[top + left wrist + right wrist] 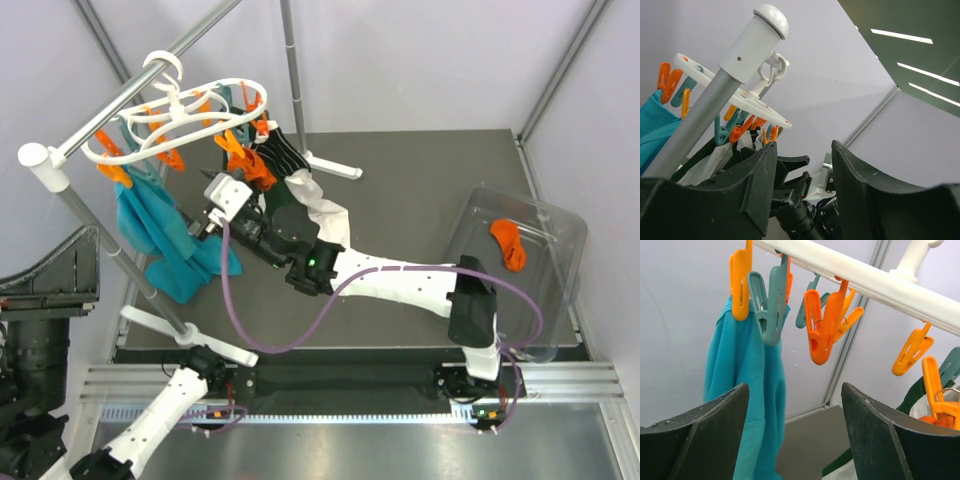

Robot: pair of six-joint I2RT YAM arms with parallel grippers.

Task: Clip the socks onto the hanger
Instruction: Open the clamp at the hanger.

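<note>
Right gripper (794,390), spread and empty, sits under the hanger (865,277) at the overhead view's upper left, an orange clip (821,335) hanging upright just above its gap. The loose orange sock (508,243) lies in the clear bin (545,300), far right. Left gripper (804,147): spread, empty.

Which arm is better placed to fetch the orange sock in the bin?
Probably right: its base sits beside the clear bin holding the orange sock, and the right gripper is open. The left arm sits far left.

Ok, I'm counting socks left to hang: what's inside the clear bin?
One orange sock lies in the clear bin. Nothing else shows, but the right arm covers its near left corner.
</note>
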